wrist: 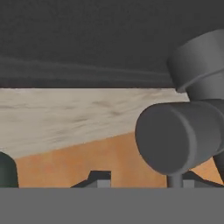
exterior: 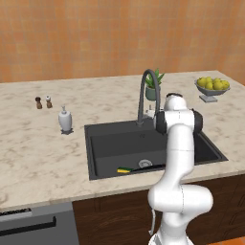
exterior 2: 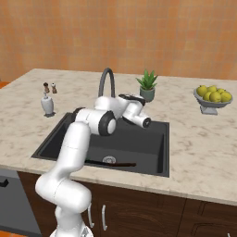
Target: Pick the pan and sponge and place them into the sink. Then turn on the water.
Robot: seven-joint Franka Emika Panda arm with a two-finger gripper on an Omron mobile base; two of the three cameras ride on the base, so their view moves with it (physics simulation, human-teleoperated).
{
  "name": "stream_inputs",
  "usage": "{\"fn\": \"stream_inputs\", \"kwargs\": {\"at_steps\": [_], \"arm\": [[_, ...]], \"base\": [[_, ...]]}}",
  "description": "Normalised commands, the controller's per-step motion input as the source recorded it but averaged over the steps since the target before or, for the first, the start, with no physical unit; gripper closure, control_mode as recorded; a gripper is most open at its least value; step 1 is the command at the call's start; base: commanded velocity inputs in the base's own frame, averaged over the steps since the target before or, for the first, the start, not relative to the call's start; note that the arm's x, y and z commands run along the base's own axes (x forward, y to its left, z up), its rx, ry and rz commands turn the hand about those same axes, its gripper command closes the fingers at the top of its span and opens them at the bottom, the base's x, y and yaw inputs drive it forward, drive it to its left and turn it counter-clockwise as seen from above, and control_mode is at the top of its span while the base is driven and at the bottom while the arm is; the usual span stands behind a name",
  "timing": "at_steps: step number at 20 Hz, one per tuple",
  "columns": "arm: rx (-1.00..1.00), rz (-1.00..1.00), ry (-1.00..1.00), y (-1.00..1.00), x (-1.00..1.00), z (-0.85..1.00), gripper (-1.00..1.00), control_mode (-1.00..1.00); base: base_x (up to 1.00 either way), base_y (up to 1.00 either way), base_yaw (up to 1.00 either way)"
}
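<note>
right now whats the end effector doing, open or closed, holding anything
End effector: up against the faucet handle behind the sink; whether it is open or gripping cannot be told.

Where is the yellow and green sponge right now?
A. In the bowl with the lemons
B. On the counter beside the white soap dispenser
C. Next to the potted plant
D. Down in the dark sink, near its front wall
D. The sponge lies on the floor of the sink, close to the front wall and just left of the round drain, beside the pan's thin dark handle.
</note>
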Motion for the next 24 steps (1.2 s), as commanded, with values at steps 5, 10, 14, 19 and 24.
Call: {"fn": "stream_inputs", "kwargs": {"at_steps": [5,10,14,19,24], "arm": [[0.30,0.02,0.33,-1.00,0.39,0.00,1.00,-1.00],[0.13,-0.13,0.34,-0.75,0.47,0.00,1.00,-1.00],[0.00,-0.36,0.35,-0.42,0.51,0.00,1.00,-1.00],[0.00,-0.38,0.25,-0.40,0.19,0.00,1.00,-1.00],[-0.19,-0.32,0.02,-0.07,-0.62,-0.35,1.00,-1.00]], "base": [[0.00,0.00,0.00],[0.00,0.00,0.00],[0.00,0.00,0.00],[0.00,0.00,0.00],[0.00,0.00,0.00]]}}
